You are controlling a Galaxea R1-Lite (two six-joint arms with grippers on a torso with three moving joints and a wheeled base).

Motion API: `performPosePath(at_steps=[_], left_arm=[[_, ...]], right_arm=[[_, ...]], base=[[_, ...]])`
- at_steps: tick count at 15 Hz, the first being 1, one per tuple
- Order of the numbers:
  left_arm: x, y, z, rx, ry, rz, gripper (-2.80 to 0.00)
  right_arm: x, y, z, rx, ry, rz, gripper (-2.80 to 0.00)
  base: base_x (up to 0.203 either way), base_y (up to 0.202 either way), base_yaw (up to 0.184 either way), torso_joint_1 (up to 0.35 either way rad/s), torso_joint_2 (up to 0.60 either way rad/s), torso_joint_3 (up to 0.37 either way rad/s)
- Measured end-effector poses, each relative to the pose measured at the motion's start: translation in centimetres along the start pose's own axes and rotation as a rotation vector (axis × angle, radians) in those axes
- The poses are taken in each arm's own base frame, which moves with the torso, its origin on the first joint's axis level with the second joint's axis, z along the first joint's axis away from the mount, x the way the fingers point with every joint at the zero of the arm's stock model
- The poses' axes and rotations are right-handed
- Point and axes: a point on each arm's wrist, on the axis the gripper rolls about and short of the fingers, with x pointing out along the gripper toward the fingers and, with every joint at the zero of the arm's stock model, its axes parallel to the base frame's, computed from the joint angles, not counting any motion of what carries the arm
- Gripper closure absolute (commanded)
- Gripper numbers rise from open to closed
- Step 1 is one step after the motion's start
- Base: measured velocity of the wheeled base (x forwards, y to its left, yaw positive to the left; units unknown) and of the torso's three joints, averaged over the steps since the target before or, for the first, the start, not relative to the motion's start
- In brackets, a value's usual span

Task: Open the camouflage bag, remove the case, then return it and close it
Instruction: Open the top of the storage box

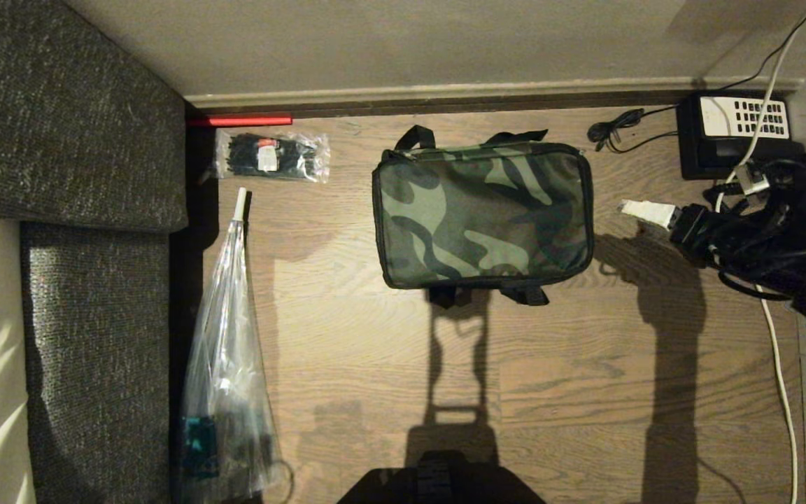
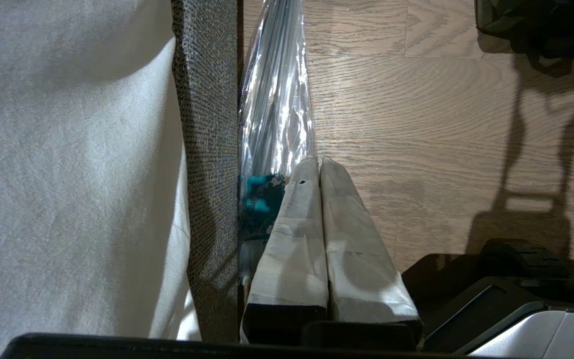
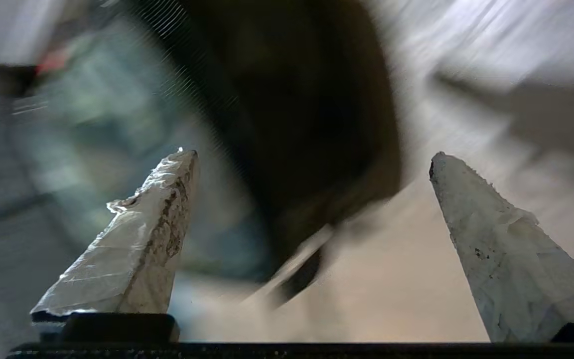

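While the right hand point(image 3: 312, 159) hangs spread wide and empty beside the shut camouflage bag point(image 1: 481, 213), a rushed approach could snag a buckle strap point(image 1: 525, 295) or shove the bag across the floor point(image 1: 571, 392).

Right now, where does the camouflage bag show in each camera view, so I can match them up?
Head view: camouflage bag lies closed at centre, on the wooden floor.
Left wrist view: only one corner shows, at the top right edge.
Right wrist view: a blurred dark mass fills the middle; I cannot confirm it is the bag.
Shared landmark: the folded clear plastic umbrella beside the sofa.
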Motion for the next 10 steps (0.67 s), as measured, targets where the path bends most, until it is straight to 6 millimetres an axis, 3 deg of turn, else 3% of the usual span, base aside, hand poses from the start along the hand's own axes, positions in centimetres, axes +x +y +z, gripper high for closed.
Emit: performPosePath(at_steps=[3, 10], left_arm=[[0.0, 0.0, 0.0, 0.000, 0.000, 0.001, 0.00], [0.0, 0.0, 0.0, 0.000, 0.000, 0.000, 0.00]], right_arm=[[-1.3, 2.6, -1.5, 0.216, 0.121, 0.056, -2.80], [-0.5, 5.9, -2.8, 0.225, 0.199, 0.141, -2.80]], base=[[0.000, 0.000, 0.000, 0.000, 0.00, 0.000], [0.000, 0.000, 0.000, 0.000, 0.00, 0.000]])
